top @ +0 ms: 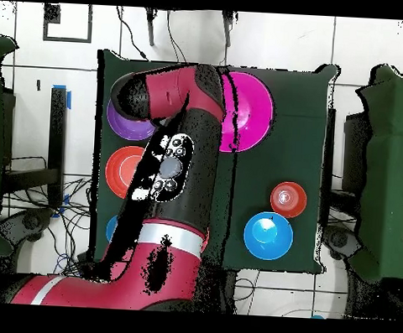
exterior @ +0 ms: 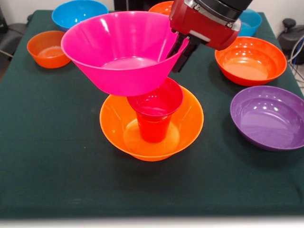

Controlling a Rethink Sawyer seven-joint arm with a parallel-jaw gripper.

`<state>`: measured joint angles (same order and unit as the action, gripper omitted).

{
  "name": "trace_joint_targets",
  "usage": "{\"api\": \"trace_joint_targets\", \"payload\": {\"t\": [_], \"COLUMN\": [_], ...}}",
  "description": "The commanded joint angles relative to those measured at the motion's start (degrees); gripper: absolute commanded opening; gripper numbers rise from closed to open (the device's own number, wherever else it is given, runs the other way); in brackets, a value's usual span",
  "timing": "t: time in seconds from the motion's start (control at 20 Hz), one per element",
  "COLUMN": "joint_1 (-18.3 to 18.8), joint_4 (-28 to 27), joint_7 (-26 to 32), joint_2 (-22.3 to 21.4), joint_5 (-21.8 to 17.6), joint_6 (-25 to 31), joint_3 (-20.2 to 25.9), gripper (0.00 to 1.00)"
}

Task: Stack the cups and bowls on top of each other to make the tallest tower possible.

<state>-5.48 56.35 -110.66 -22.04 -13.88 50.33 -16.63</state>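
Observation:
My gripper (exterior: 174,61) is shut on the right rim of a large pink flared bowl (exterior: 118,47), with one black finger inside the wall and one outside. The pink bowl hangs slightly tilted, above and to the left of an orange-red translucent cup (exterior: 154,114). Its base is at the cup's rim; I cannot tell whether they touch. The cup stands upright inside the large yellow-orange flared bowl (exterior: 190,128), the tower's base, at the table's middle. In the overhead view the pink bowl (top: 250,109) shows beside the arm, and between them they hide the gripper, the cup and the base bowl.
Loose bowls ring the dark green table: purple (exterior: 268,116) and orange-red (exterior: 250,59) at right, blue (exterior: 249,21) at back right, an orange one (exterior: 161,7) at the back, blue (exterior: 78,13) at back left, small orange (exterior: 47,47) at left.

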Motion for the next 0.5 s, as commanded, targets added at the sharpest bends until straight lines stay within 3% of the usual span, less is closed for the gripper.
{"api": "trace_joint_targets", "payload": {"t": [0.05,0.5], "joint_1": [-1.93,-2.17], "joint_4": [-3.2,-4.47], "joint_7": [-8.77,-8.23], "joint_2": [1.64,2.41], "joint_5": [1.73,2.89], "joint_6": [5.77,6.8], "joint_3": [1.93,1.07], "gripper": [0.0,0.0]}}
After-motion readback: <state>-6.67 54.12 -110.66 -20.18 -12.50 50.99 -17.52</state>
